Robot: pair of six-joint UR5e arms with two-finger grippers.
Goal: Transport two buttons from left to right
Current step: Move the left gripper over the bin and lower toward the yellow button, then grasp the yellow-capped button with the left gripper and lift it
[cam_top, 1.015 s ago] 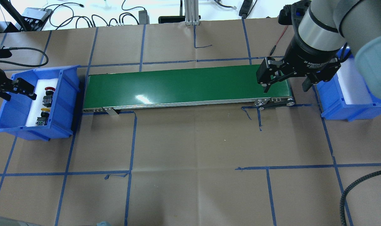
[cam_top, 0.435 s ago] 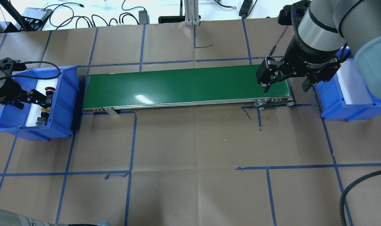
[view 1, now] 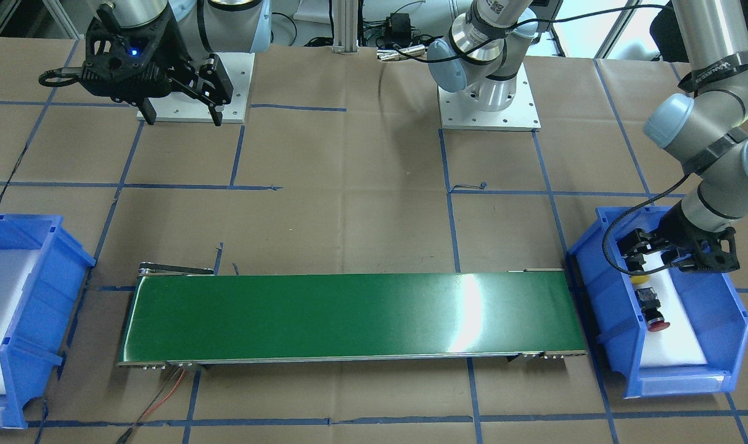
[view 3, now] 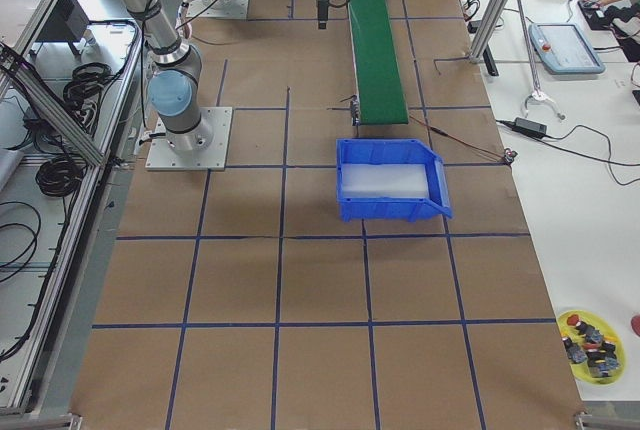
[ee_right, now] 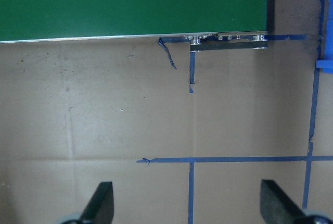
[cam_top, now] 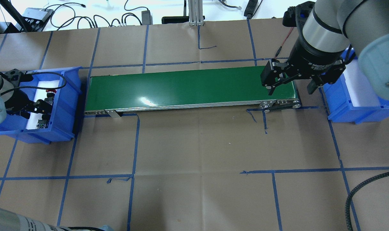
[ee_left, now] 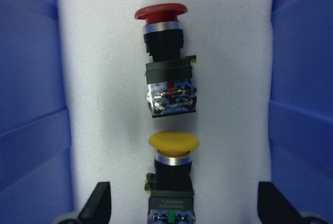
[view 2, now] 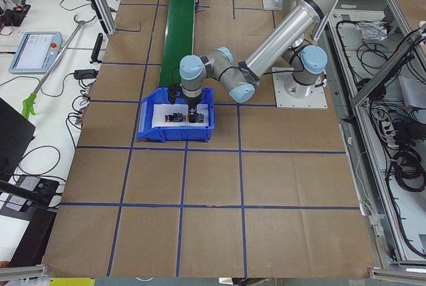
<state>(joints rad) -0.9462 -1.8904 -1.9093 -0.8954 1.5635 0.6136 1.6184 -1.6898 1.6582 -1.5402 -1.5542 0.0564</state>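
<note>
Start at your left bin (cam_top: 67, 96). Both buttons lie on their sides, end to end, on its white foam pad (ee_left: 99, 78), the red button (ee_left: 166, 62) beyond the yellow button (ee_left: 170, 177). Your left hand (ee_left: 184, 208) hangs over the yellow one with its fingers wide apart, one on each side of the blocky body and touching neither side.

Expect a light, rigid plastic part. The domed cap looks smooth and likely to slip, so close on the flat flanks of the black body just behind the cap's collar. The foam will probably give under pressure, so don't press down hard.

Further right, the green belt (cam_top: 188, 88) carries nothing. Over the bare table on your side of it your right hand (cam_top: 291, 89) is open and empty, just beside the right bin (cam_top: 342, 106).
</note>
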